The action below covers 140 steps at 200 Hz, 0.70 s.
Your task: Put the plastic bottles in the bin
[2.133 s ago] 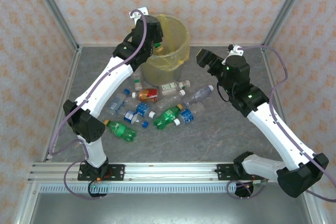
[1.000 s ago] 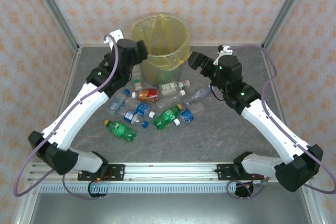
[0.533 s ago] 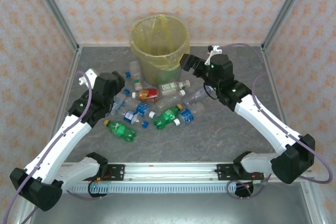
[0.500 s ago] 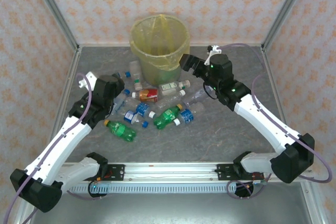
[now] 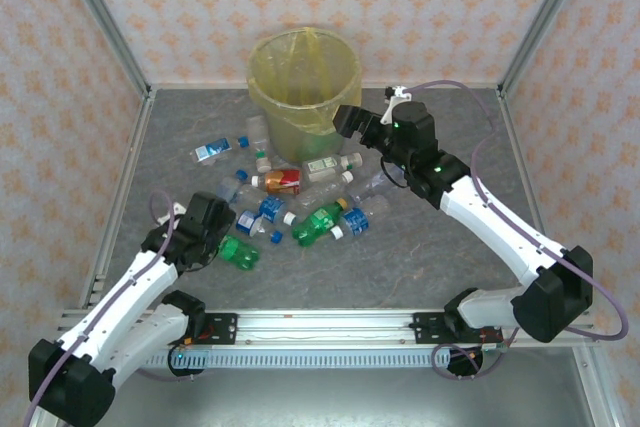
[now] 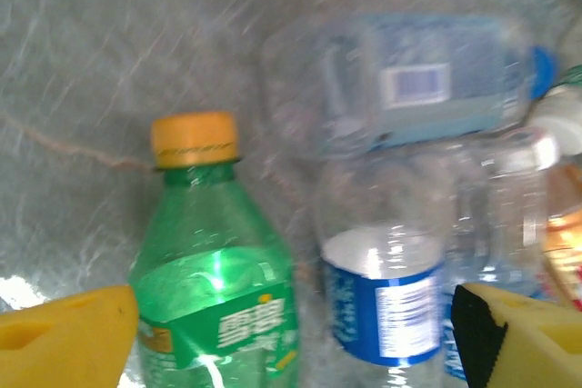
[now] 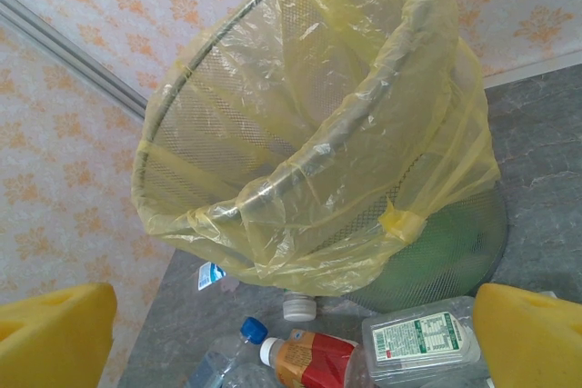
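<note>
plastic bottles (image 5: pixel 320 219) strewn before bin (image 5: pixel 298 119), perhaps touching

Setting: a robotics test cell in a lab was recorded, not a lived-in room.

A grey stone-look table top (image 5: pixel 400 257) was seen boxed in by bare aluminium posts (image 5: pixel 106 17) and flat wall panels (image 5: pixel 420 7) papered with a repeating orange motif. Two white robot arms, the left arm (image 5: pixel 130 292) and the right arm (image 5: pixel 500 232), were found bolted to a metal rail (image 5: pixel 320 322) at the near edge. Plastic bottles (image 5: pixel 320 219) were noted strewn on the table beside a bag-lined bin (image 5: pixel 290 117).
</note>
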Available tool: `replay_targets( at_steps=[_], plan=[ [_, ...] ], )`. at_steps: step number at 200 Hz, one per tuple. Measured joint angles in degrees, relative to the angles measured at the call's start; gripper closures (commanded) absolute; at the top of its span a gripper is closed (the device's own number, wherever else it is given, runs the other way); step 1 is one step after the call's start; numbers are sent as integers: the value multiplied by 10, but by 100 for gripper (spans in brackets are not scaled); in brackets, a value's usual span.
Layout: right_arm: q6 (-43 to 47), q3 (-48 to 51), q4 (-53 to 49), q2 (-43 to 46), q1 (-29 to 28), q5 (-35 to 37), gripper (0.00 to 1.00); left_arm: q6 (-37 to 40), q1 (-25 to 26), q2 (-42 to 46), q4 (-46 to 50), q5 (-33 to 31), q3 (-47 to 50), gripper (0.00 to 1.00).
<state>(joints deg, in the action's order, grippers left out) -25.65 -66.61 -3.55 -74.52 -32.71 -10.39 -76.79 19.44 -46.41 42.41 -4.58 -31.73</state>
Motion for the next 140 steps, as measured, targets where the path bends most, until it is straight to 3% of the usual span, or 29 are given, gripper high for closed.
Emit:
replay_targets(
  at_steps=[29, 110, 140],
  plan=[
    [0, 0, 0, 0, 0, -1, 0, -31, 0, 3, -9, 42, 53, 12],
    [0, 0, 0, 0, -1, -2, 0, -59, 0, -9, -86, 72, 112, 16],
    [0, 0, 0, 0, -4, -2, 0, -61, -1, -11, -99, 71, 117, 33]
  ],
)
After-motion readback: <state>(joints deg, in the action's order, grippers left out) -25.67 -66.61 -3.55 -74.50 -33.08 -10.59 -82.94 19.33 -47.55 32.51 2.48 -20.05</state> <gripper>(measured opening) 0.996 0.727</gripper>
